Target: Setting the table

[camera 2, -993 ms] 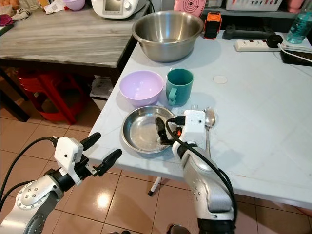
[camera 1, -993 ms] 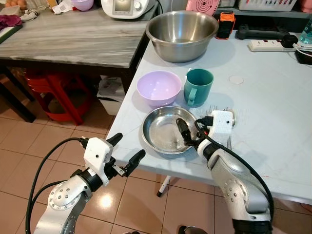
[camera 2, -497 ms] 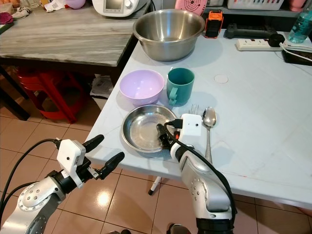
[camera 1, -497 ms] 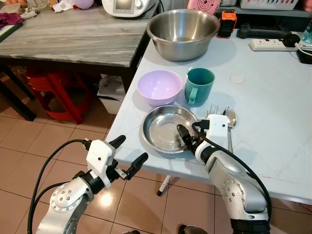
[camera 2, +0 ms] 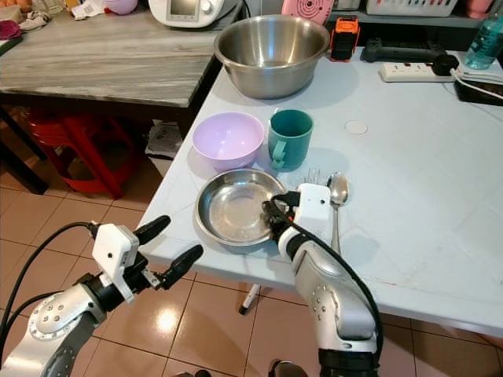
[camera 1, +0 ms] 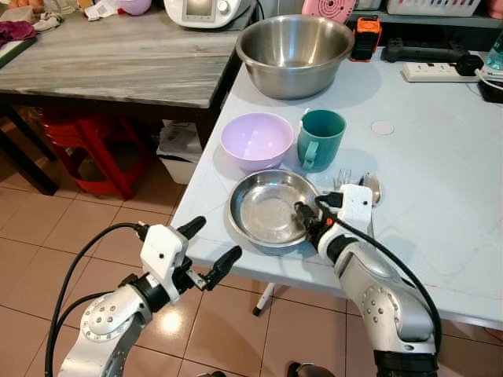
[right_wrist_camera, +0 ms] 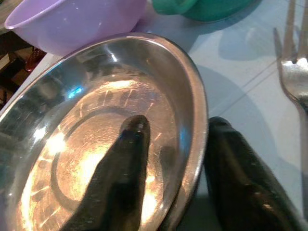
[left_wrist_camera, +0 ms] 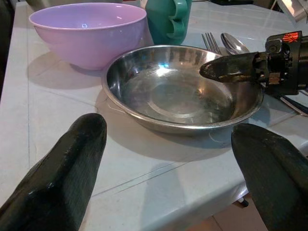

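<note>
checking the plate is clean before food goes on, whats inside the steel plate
Inside the steel plate there is no food, just bare shiny metal. One of the right gripper fingers reaches inside over the rim, the other stays outside. The patch of plate under that finger is covered.

A home kitchen or dining corner. A pale blue plastic table (camera 1: pixel 440 181) carries a large steel mixing bowl (camera 1: pixel 294 53). A white countertop cooking appliance (camera 1: pixel 206 12) sits on a grey wood-grain table (camera 1: pixel 118 63) above terracotta floor tiles (camera 1: pixel 47 236).
</note>
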You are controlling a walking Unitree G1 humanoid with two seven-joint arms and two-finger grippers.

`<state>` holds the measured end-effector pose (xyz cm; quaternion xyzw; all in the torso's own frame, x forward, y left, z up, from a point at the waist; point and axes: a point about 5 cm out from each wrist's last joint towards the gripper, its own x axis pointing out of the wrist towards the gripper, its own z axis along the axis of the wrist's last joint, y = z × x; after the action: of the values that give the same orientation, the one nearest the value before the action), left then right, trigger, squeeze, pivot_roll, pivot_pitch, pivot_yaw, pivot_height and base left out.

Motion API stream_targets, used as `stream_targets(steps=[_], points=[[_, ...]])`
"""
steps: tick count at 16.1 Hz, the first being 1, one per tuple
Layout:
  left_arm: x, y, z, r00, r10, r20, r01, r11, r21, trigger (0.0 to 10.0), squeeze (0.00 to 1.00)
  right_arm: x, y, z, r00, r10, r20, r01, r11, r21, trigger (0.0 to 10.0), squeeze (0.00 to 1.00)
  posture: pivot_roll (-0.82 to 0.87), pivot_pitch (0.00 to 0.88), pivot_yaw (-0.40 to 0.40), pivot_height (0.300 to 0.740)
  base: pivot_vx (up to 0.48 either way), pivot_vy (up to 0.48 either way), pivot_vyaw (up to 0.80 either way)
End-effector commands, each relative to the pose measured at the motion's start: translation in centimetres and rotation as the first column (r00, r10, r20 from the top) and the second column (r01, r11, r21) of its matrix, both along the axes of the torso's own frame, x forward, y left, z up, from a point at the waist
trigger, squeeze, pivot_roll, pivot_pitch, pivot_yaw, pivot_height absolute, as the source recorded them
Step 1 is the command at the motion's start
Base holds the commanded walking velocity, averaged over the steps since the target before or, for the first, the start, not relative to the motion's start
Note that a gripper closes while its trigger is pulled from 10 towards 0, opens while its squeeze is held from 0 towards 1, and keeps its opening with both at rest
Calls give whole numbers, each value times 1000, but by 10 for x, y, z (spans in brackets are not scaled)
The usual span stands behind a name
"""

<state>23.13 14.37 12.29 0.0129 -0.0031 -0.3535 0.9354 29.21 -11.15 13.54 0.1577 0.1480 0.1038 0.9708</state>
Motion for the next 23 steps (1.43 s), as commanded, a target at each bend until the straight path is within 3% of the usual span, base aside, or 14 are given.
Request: stream_targets(steps=[1, 15, 17, 18, 20, 22, 23], points=[[-3, 0, 4, 1000, -22, 11, 21, 1000, 3, 10000, 0, -3, 5, -9, 998, 18, -63, -16, 1000, 25, 0, 0, -110, 161, 81, 740, 0, 0, 0], [-1, 0, 7, 999, -41, 24, 40, 999, 12, 10000, 0, 2, 0, -8, 995, -38, -87, 43, 998, 55, 0, 0, -107, 151, 87, 740, 0, 0, 0], [4, 6, 6, 999, 26, 19, -26, 1000, 11, 10000, 0, 2, -3, -7, 996, -59, -71, 61, 998, 30, 0, 0, -107, 149, 86, 740, 0, 0, 0], [7, 9, 4, 998, 68, 8, -68, 998, 11, 10000, 0, 2, -5, -7, 995, -71, -67, 72, 997, 8, 10000, 0, -108, 146, 86, 740, 0, 0, 0], [21, 24, -4, 975, 218, -37, -218, 976, 9, 10000, 0, 2, -8, -5, 996, -82, -24, 80, 996, -49, 10000, 0, -109, 141, 85, 740, 0, 0, 0], [35, 40, -7, 936, 348, -48, -349, 937, -17, 10000, 0, 2, -9, 6, 992, -80, 94, 91, 988, -125, 10000, 0, -113, 134, 81, 740, 0, 0, 0], [43, 50, -8, 900, 430, -64, -433, 900, -51, 10000, 0, 2, -9, 12, 983, -55, 173, 91, 975, -204, 10000, 0, -117, 127, 78, 740, 0, 0, 0]])
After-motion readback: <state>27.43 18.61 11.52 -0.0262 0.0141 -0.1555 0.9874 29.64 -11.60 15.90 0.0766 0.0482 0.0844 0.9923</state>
